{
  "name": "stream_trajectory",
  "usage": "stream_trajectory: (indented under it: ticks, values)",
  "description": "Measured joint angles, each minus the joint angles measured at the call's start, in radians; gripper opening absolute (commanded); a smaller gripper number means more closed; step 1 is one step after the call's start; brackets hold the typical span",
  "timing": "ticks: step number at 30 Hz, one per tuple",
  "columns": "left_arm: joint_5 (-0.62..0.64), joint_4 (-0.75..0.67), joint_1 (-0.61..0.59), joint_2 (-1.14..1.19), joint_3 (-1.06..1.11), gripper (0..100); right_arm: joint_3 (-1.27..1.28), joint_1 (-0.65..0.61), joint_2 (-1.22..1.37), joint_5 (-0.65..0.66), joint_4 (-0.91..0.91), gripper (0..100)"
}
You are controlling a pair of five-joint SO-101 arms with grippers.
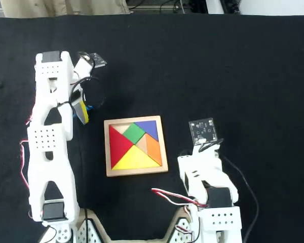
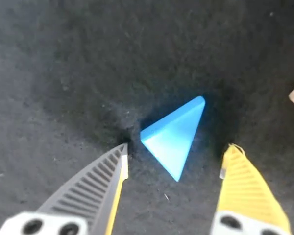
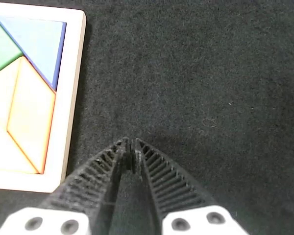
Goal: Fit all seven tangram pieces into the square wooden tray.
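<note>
Left hand: your left hand [image 2: 177, 148] is spread wide and holds nothing. The spread suits a pinch across the piece between its fingers.
Blue triangle: the blue triangle [image 2: 174, 134] lies flat between the two fingers, its near corner pointing back toward the hand. The grey finger's tip is close to one corner and the yellow finger stands a little apart from it.
Right hand: your right hand [image 3: 132, 143] is closed on nothing. It is parked low over the cloth, likely to keep it out of the way.
Tray: the tray [image 1: 136, 172] sits just beside the right hand and about as close to the left. The fitted pieces [image 1: 134, 159] cover most of it. Pale patches may be bare wood for the triangle, but you cannot be sure.
Counter: the counter [image 1: 218, 66] wears a black, slightly fuzzy cloth, so expect the triangle to drag, not slide.
Room: beyond both hands a beige curtain [image 1: 61, 7] and some cables [image 1: 162, 6] edge the far side.
</note>
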Motion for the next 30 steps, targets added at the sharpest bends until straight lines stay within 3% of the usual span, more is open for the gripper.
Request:
stream_trajectory:
  ticks: [19,25,30]
  values:
    - [-0.015,0.009,0.026,0.238,-0.391,30,0.000,0.000,0.000,0.000,0.000,1.8]
    - [-0.064,0.020,0.032,0.245,-0.397,16,0.000,0.000,0.000,0.000,0.000,1.8]
    - [-0.078,0.021,0.049,0.247,-0.397,14,0.000,0.000,0.000,0.000,0.000,1.8]
